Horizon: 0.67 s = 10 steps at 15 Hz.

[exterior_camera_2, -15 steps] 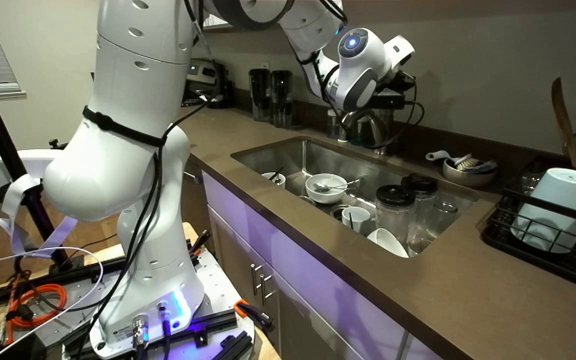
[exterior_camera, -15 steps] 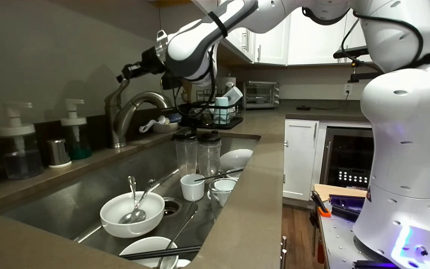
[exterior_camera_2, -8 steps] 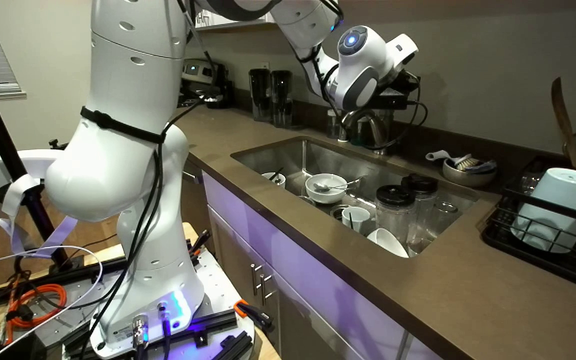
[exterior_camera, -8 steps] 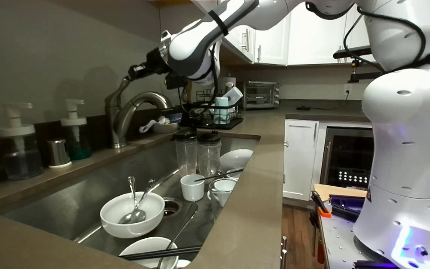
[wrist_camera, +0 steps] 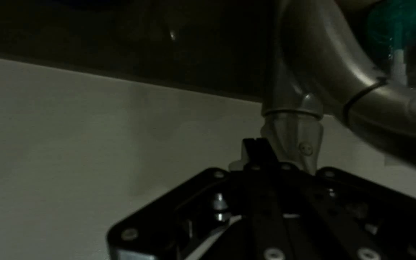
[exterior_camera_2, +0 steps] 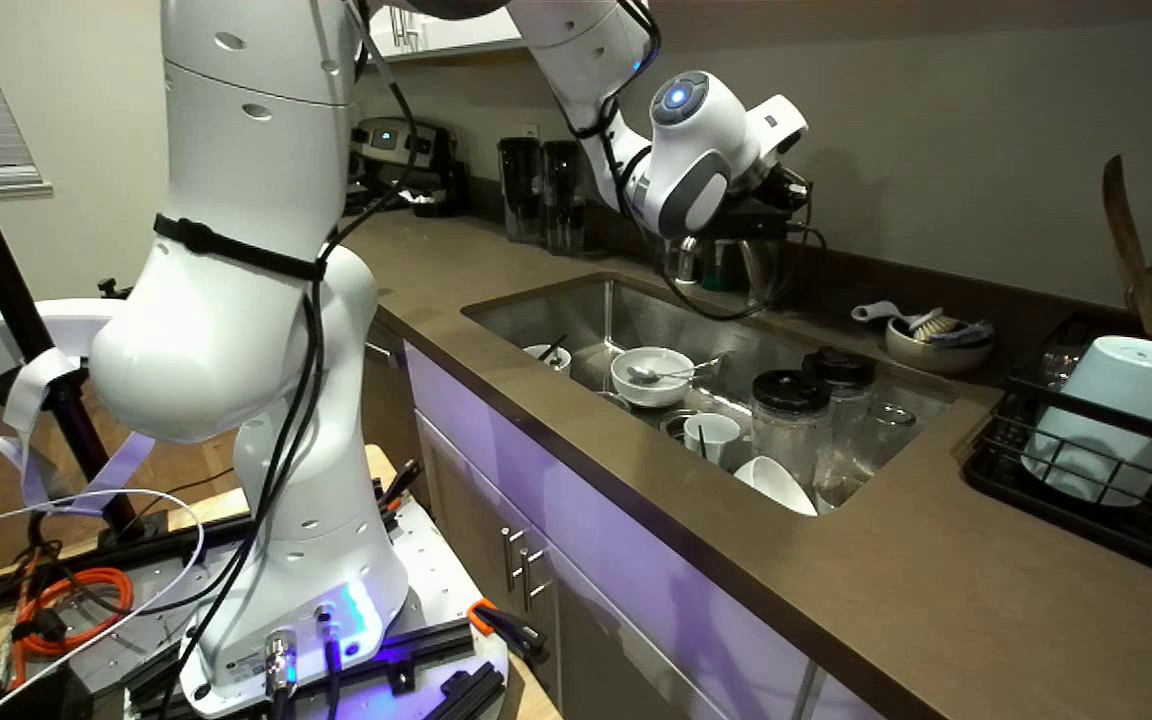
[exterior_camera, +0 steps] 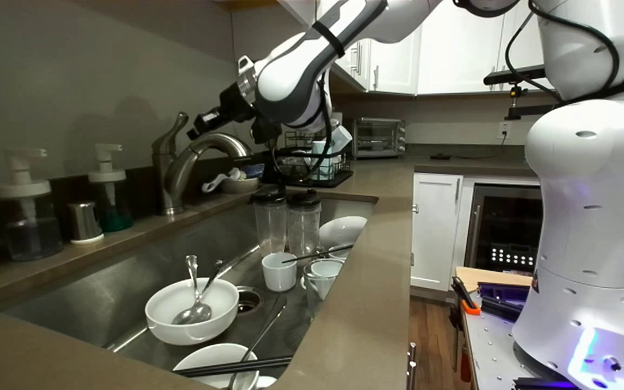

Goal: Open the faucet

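Observation:
The faucet [exterior_camera: 179, 179] is tall brushed metal, with an arched spout and an upright lever handle [exterior_camera: 170, 135] behind it. My gripper [exterior_camera: 192, 134] is beside the lever, below its tip and just above the start of the spout's arch, with a gap to the lever. In the wrist view, which is upside down, the fingertips [wrist_camera: 256, 141] are together with nothing between them, next to the lever's lower part [wrist_camera: 296, 137]. The spout [wrist_camera: 330, 61] curves past on the right. In an exterior view my wrist hides the fingertips and most of the faucet [exterior_camera_2: 760, 268].
The sink [exterior_camera: 101, 271] holds bowls, cups, spoons and lidded blender jars [exterior_camera: 271, 216]. Soap dispensers [exterior_camera: 109, 189] stand left of the faucet. A brush bowl [exterior_camera: 240, 185] and a dish rack [exterior_camera: 339, 176] stand to its right. The wall is close behind the faucet.
My gripper was at the lever's top end. It moved right, then down and away from the lever toward the spout. The lever looks the same in all frames.

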Each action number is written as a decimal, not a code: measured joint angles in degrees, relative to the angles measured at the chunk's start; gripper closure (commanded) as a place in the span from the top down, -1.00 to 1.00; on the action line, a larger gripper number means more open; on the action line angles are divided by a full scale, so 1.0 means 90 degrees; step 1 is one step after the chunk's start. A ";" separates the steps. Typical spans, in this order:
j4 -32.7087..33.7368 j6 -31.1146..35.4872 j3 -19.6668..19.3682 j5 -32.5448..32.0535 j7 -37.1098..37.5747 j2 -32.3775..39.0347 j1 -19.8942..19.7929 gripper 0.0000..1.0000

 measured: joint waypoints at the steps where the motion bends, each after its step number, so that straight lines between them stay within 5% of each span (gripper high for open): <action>1: -0.0095 0.0000 0.0034 0.0000 0.0013 0.0039 -0.0008 -0.92; 10: -0.0003 0.0004 0.0763 -0.0005 0.0211 0.0188 -0.0609 -0.93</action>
